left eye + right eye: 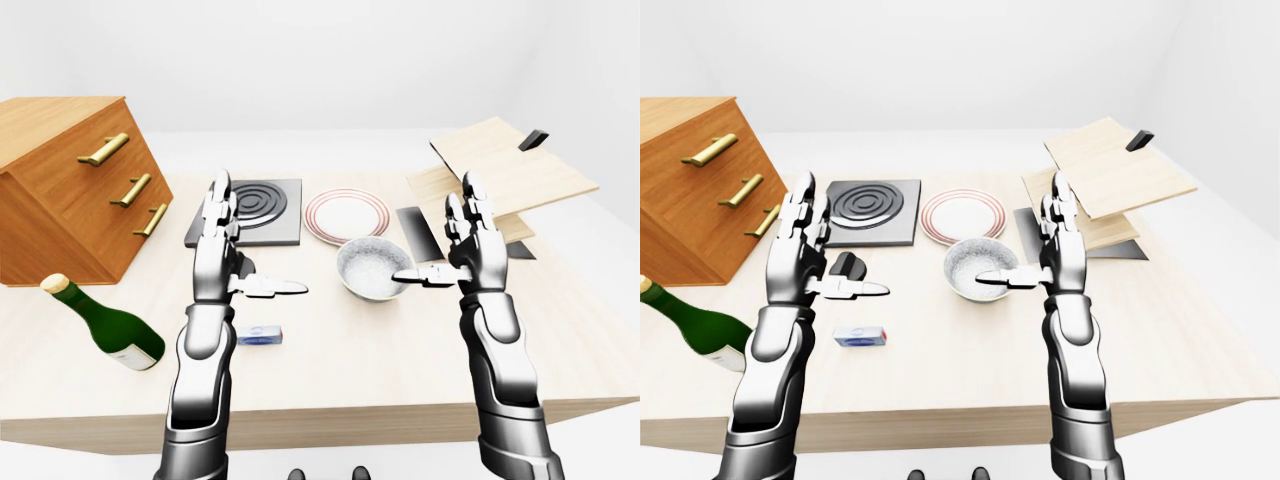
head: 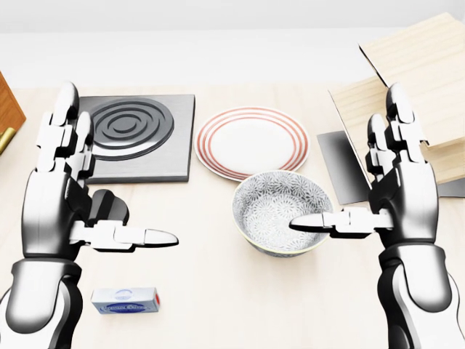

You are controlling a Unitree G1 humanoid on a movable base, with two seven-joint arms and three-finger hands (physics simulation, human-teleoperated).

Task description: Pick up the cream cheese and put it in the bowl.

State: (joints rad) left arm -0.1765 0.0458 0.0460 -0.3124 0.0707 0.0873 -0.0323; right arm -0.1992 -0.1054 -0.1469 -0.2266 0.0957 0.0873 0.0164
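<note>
The cream cheese (image 2: pixel 126 300) is a small blue-and-white box lying flat on the table at the bottom left of the head view, just right of my left forearm. The bowl (image 2: pixel 282 211) is white with a grey pattern and stands empty in the middle. My left hand (image 2: pixel 76 189) is open, fingers up, thumb pointing right, raised above the table over the cream cheese's upper left. My right hand (image 2: pixel 381 189) is open, fingers up, at the bowl's right, its thumb reaching over the bowl's rim. Neither hand holds anything.
A red-rimmed plate (image 2: pixel 252 142) lies above the bowl, a dark stove plate (image 2: pixel 138 134) to its left. A wooden drawer cabinet (image 1: pixel 65 185) and a lying green bottle (image 1: pixel 110 330) are at the left. Stacked wooden boards (image 1: pixel 500 175) are at the right.
</note>
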